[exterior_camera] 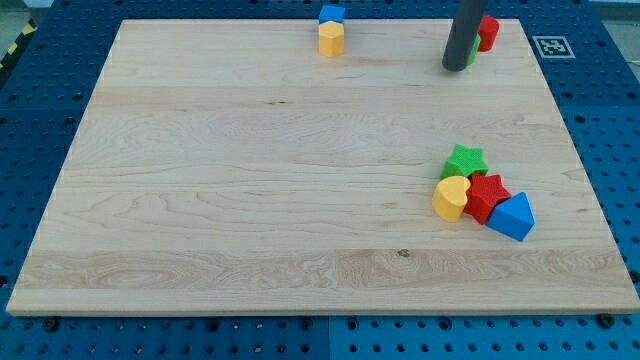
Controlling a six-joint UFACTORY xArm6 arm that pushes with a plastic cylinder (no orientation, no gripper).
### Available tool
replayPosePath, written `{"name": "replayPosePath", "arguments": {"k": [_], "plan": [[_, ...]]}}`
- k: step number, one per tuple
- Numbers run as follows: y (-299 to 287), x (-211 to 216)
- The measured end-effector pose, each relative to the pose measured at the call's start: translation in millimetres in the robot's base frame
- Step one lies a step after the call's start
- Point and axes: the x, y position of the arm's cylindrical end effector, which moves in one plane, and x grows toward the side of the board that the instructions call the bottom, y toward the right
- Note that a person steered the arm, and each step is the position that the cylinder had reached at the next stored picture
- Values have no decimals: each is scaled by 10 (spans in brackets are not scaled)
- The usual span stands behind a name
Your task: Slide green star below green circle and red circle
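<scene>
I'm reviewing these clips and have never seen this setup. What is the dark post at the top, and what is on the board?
There is one camera view, looking down at a wooden board. The dark post is the robot arm's rod; nothing is held, it only pushes. My tip rests near the view's top right, right beside a red block, with a sliver of green showing between them. At top centre, a blue block sits behind a yellow block. At lower right cluster the green star, yellow heart, red star and blue triangle.
</scene>
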Motion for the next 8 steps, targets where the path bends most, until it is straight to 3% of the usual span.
{"name": "replayPosePath", "arguments": {"k": [3, 4, 5, 6, 7, 8], "plan": [[-75, -171], [-758, 254], [-1421, 980], [-1387, 1754], [-950, 2092], [-611, 2096]]}}
